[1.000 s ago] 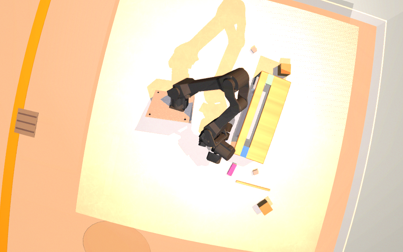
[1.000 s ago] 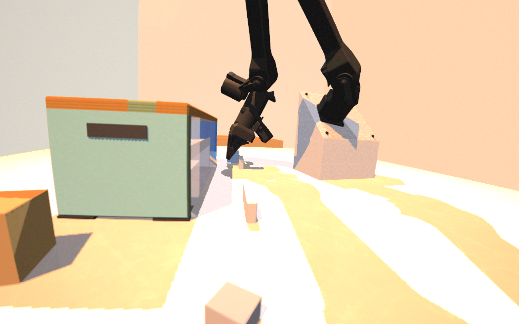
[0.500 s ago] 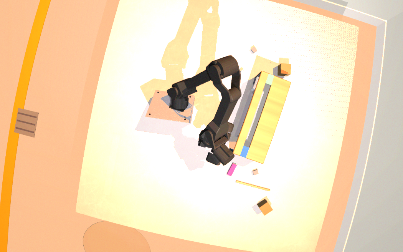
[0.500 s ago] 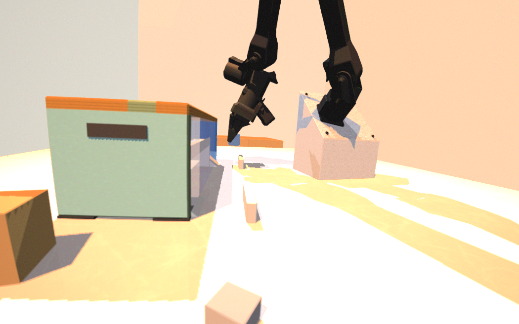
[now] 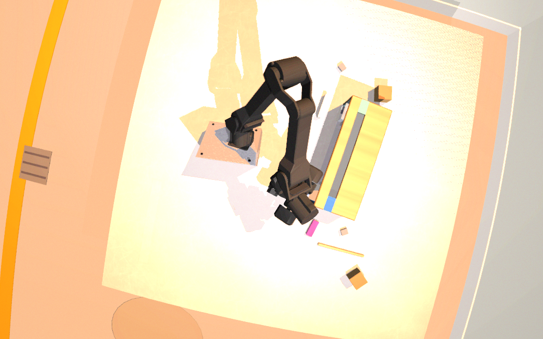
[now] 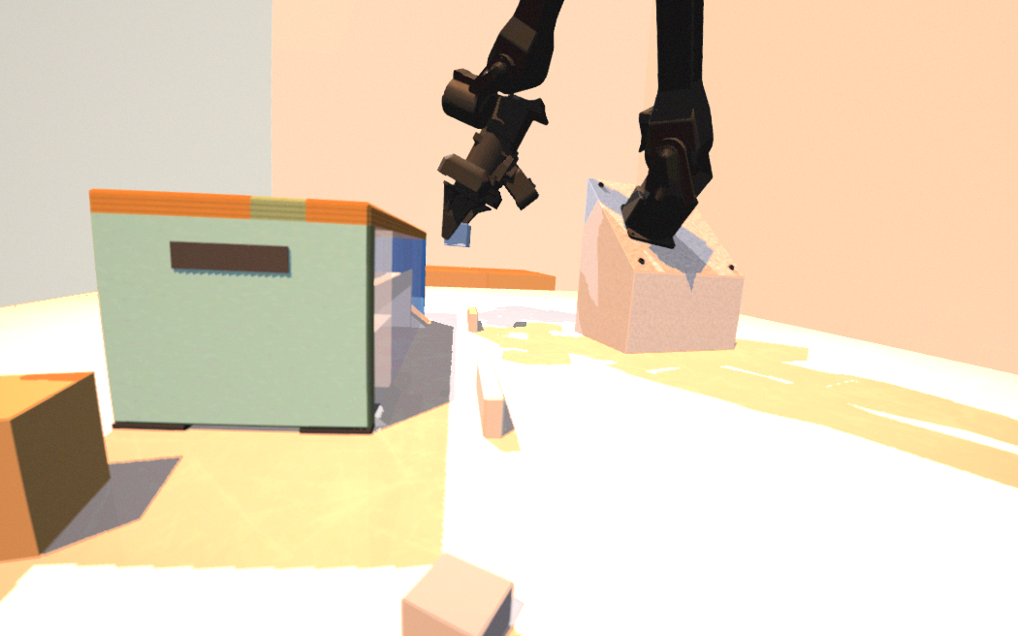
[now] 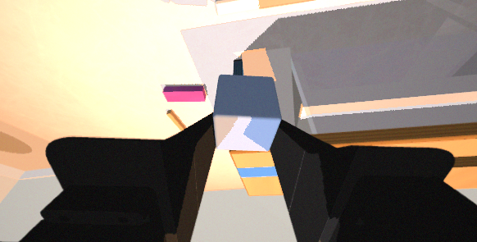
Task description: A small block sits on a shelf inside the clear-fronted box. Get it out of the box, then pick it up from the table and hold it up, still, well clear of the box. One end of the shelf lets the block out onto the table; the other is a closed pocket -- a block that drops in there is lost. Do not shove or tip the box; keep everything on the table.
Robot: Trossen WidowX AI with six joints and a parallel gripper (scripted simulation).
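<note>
My gripper (image 6: 458, 227) (image 7: 243, 120) is shut on the small blue block (image 6: 460, 235) (image 7: 247, 106). It holds the block in the air, above the level of the box's top and beside its far end. The block is off the table. The box (image 5: 362, 155) (image 6: 236, 339) has a yellow top, a green end wall with a dark slot and a clear front. It stands upright on the table. In the overhead view the arm's wrist (image 5: 299, 208) covers the fingers and the block, next to the box's blue-marked end (image 5: 329, 203).
A pink block (image 5: 312, 228) (image 7: 184, 93), a small tan cube (image 5: 343, 231) and a thin stick (image 5: 340, 249) lie past the box's blue end. Orange cubes (image 5: 383, 93) (image 6: 7, 466) (image 5: 357, 277) sit at both ends. A tan cube (image 6: 458, 597) and a bar lie in front. The arm's pedestal (image 6: 654, 308) stands alongside.
</note>
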